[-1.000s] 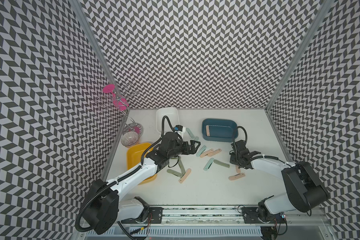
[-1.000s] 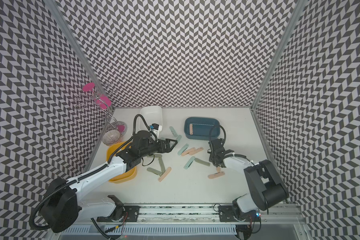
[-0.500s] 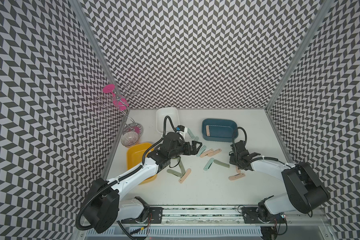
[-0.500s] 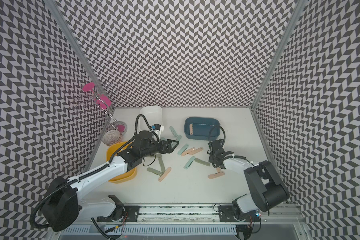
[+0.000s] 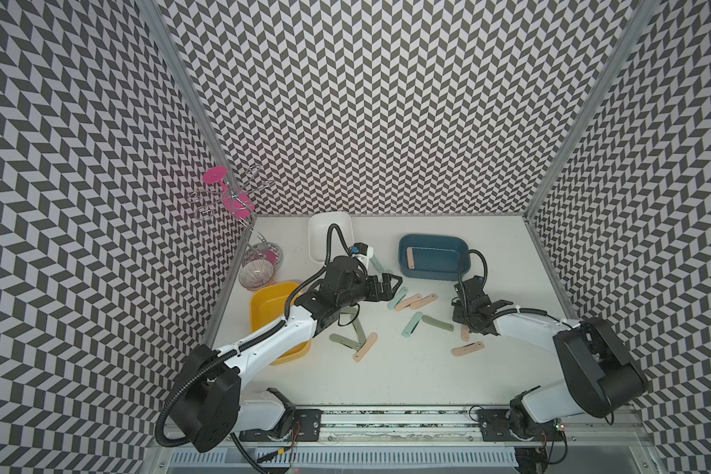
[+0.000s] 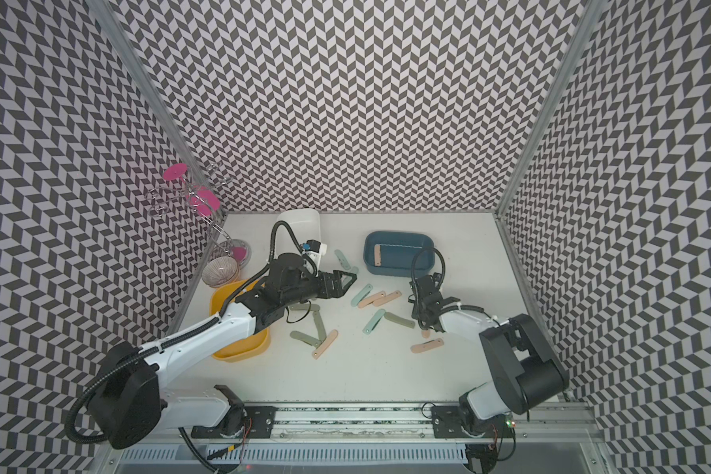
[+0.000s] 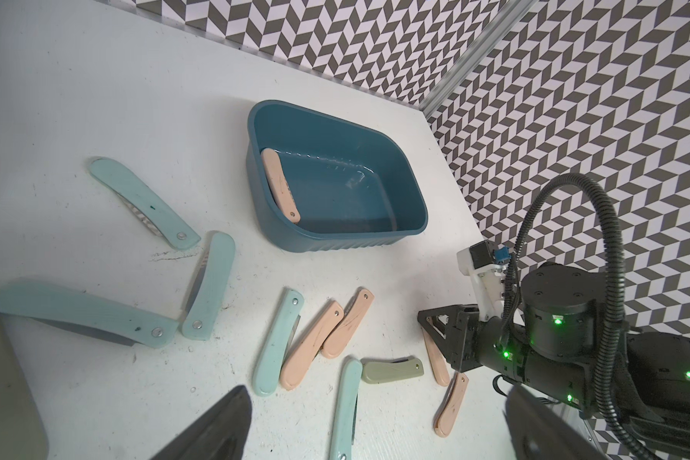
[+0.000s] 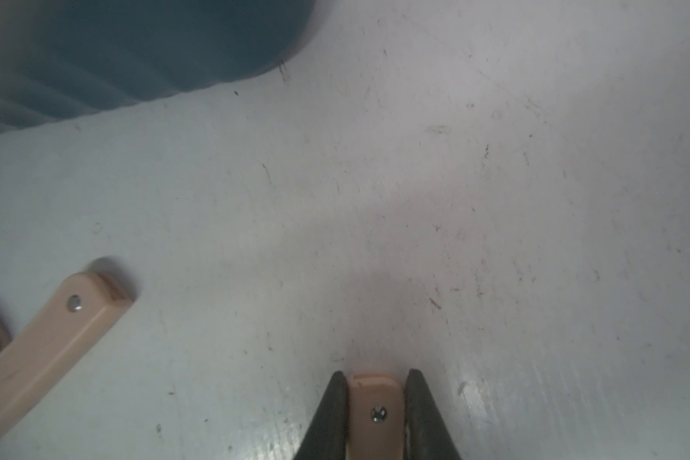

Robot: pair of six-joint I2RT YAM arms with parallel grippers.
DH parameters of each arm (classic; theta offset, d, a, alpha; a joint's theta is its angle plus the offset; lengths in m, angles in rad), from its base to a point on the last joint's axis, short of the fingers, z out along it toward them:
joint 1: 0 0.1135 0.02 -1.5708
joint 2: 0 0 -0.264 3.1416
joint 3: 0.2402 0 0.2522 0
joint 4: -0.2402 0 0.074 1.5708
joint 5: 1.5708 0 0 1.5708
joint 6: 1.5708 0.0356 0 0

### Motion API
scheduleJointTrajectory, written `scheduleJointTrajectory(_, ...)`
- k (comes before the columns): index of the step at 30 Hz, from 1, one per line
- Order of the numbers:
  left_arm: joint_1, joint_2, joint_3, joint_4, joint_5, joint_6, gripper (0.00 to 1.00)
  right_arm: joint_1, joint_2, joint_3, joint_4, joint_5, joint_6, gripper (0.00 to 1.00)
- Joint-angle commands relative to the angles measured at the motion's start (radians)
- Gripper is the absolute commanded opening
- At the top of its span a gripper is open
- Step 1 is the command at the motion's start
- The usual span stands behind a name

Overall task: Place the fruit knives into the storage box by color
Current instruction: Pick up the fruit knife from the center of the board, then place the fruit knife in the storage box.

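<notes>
We can read no text, label, brand, number or sign in any view. The fruit knives (image 7: 311,350) and the blue storage box (image 7: 335,239) bear no lettering that we can make out.

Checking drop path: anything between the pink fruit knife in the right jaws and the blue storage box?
Nothing: right wrist view shows bare table between the pink fruit knife and the blue storage box.
</notes>
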Motion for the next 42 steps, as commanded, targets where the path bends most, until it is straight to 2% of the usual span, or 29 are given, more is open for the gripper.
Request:
scheduleJointTrajectory(1,-0.007,0.004,0.031,-0.013,-0.017,0.016,1.00,0.013,0.016,0.004,-0.063,-0.049,0.011,0.16)
scheduleJointTrajectory(17,0.008,0.067,0.128,-0.029,-0.044,0.030,1.00,0.011,-0.067,0.229,-0.140,-0.015,-0.045,0.14)
scheduleJointTrajectory(23,0.026,0.118,0.181,-0.016,-0.034,0.025,1.00,0.011,-0.045,0.389,-0.171,-0.047,-0.067,0.14)
scheduleJointTrajectory(32,0.083,0.231,0.308,-0.008,-0.003,0.026,1.00,0.010,0.110,0.685,-0.159,-0.098,-0.098,0.14)
scheduleJointTrajectory(42,0.133,0.321,0.380,-0.009,0.024,0.035,1.00,-0.013,0.413,0.969,-0.134,-0.128,-0.128,0.13)
